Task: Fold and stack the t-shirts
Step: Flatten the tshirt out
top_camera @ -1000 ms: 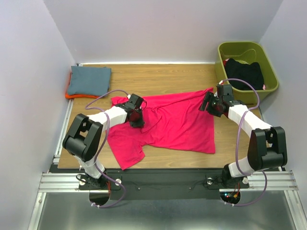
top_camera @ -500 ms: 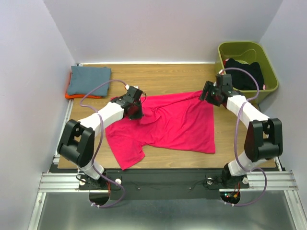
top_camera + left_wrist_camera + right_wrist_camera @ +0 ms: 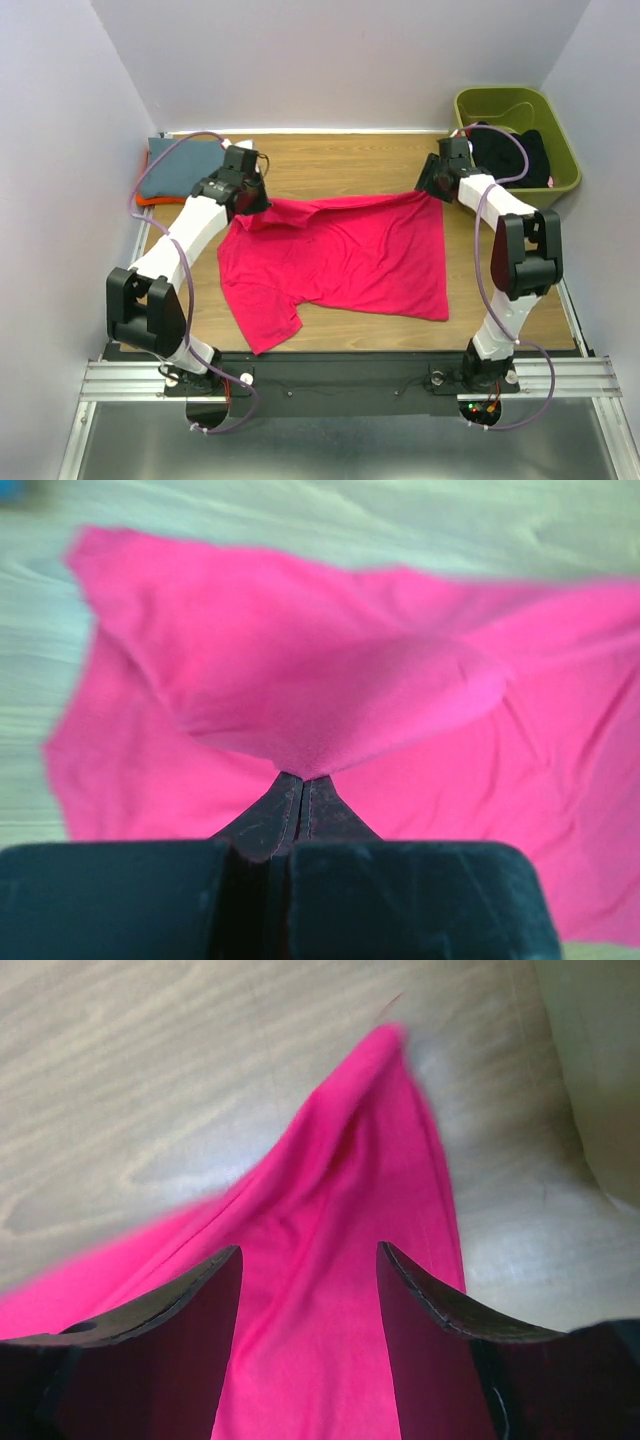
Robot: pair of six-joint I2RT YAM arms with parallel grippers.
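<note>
1. The pink shirt (image 3: 340, 255) is laid out over the middle of the table (image 3: 340, 160). Its long axis runs from the left edge toward the right edge, and one sleeve trails off toward the near-left corner.
2. The bit that matters: the shirt's far edge is strung between the two grippers, and all the rest of the cloth lies on their near side. So any fold would probably have to be carried toward the near edge.
3. The left gripper (image 3: 302, 785) is clamped fully shut on the far-left corner of the shirt. In the wrist view the cloth is tented up from the tips, so that corner looks to be lifted well off the wood.
4. The right gripper (image 3: 310, 1260) is spread wide with nothing held. The far-right corner of the shirt is seen through the gap, bunched into a soft ridge. Whether the tips are touching the cloth can't be told.
5. Both arms are stretched well out from their bases. The left one is angled toward the far-left corner, and the right one is run up along the right edge with the wrist turned inward.
6. Best guess: the right side needs to be closed on its corner before an even pull can be made.
7. A blue-grey shirt (image 3: 185, 165) is folded on top of an orange one (image 3: 150, 200) at the far-left corner, near the left gripper. A black garment (image 3: 515, 150) is in the bin (image 3: 500, 95) at the far-right corner.
</note>
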